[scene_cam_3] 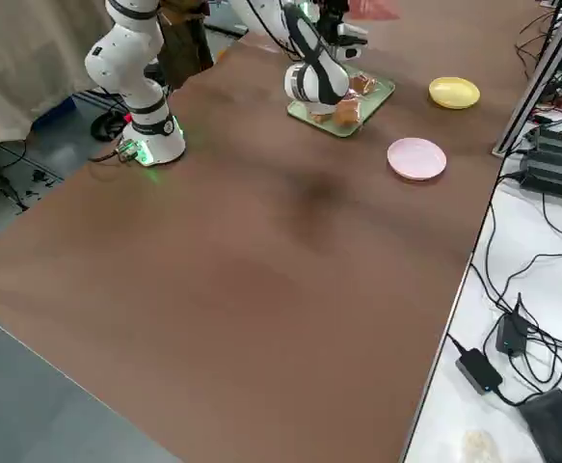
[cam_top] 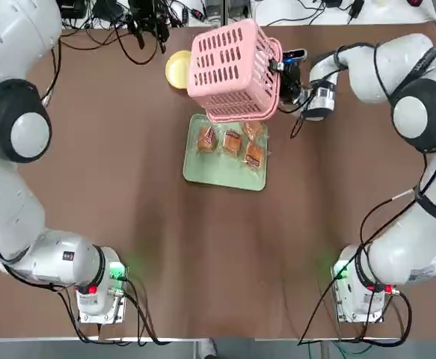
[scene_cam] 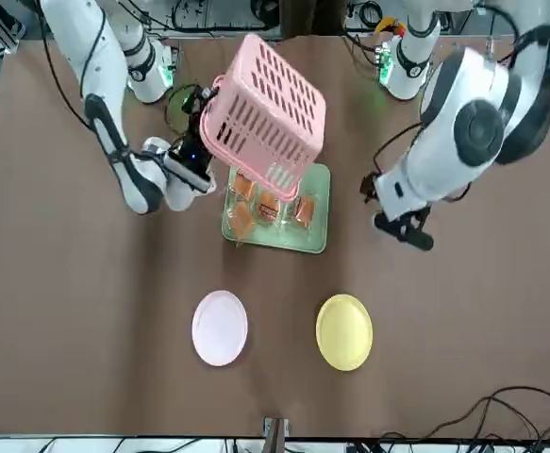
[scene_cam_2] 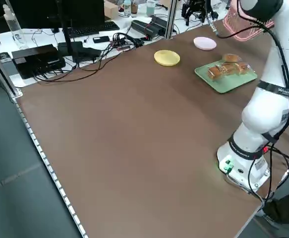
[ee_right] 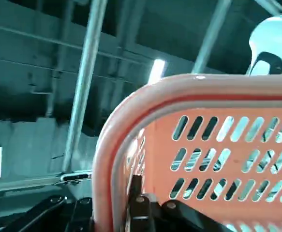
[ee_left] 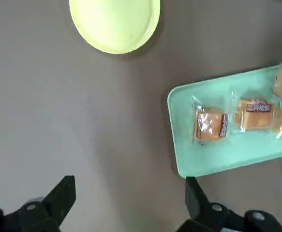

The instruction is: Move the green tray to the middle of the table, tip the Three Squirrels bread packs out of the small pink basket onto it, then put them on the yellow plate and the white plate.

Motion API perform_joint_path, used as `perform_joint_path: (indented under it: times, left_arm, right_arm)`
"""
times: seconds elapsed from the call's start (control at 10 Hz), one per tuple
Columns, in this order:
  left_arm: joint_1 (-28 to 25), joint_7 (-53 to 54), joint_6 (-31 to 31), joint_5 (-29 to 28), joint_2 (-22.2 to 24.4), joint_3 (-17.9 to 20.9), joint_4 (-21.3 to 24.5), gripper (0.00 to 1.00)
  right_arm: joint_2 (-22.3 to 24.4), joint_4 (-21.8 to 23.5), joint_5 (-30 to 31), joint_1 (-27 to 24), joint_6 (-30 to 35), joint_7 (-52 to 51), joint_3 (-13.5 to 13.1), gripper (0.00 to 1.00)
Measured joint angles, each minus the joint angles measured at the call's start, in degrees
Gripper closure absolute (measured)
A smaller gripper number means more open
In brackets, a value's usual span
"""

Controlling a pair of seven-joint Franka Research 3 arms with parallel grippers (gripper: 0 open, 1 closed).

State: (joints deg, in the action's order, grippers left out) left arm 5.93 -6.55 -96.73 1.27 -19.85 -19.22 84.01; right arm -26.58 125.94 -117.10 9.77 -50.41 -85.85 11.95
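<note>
Pink basket (cam_top: 232, 71) upended, held aloft over green tray (cam_top: 214, 170), right gripper (scene_cam: 197, 162) with jaws pinching its rim. Tray mid-counter; bread packs (cam_top: 232, 140) tipped out onto it. Left gripper (ee_left: 128, 205) hovers beside tray, jaws spread, empty. Yellow plate (scene_cam: 343, 330), white plate (scene_cam: 220, 327) bare: plating not yet done

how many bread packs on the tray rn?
4 visible, all on the green tray: one by its left end, one mid, one nearer the basket, one by the right edge. The overturned pink basket above could hide more.
</note>
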Motion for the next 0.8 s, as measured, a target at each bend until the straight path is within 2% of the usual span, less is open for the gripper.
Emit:
perform_joint_path:
  times: [0.4,0.6,0.8]
  left_arm:
    - [2.08,-2.85,-5.85,-1.31,-4.48,-0.11,0.1,0.0]
    - [5.79,-5.92,-9.23,-4.44,-7.2,-0.19,0.31,0.0]
    - [10.74,-11.24,-14.34,-7.95,-11.17,-0.22,0.47,0.0]
  right_arm:
    - [11.94,4.35,0.04,-2.08,-14.66,13.41,-3.14,0.94]
    - [17.88,5.34,1.45,-3.43,-22.21,20.59,-4.31,0.94]
    - [22.28,5.77,10.24,-4.17,-29.23,25.5,-7.47,0.94]
